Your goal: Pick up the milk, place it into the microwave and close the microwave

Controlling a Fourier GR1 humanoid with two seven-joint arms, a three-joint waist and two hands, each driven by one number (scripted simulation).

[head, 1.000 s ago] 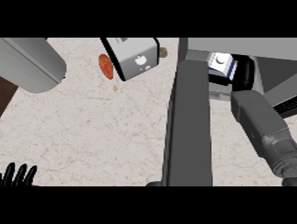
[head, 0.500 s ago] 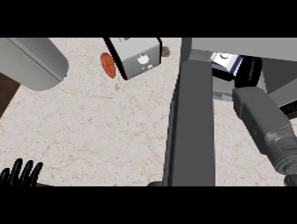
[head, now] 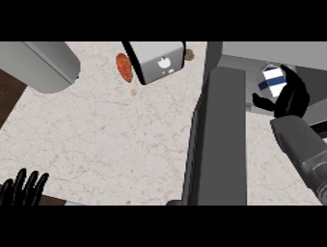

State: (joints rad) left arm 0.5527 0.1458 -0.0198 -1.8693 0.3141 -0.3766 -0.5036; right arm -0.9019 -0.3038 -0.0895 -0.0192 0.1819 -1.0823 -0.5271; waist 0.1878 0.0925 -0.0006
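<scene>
You saw a white milk carton (head: 270, 80) with a dark blue band, black hands (head: 288, 99) on grey forearms, a cream bench (head: 102, 130) veined in faint brown (marble-like), a dark grey microwave door (head: 216, 135), and a silver toaster (head: 157, 61).

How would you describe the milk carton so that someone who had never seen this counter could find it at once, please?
Start at the microwave in the far right corner, its grey door swung open toward the viewer. Just inside stands the milk carton, with the right hand curled round it. It is the only white carton with a dark blue band; the silver toaster to its left is larger and has a white apple logo.
</scene>
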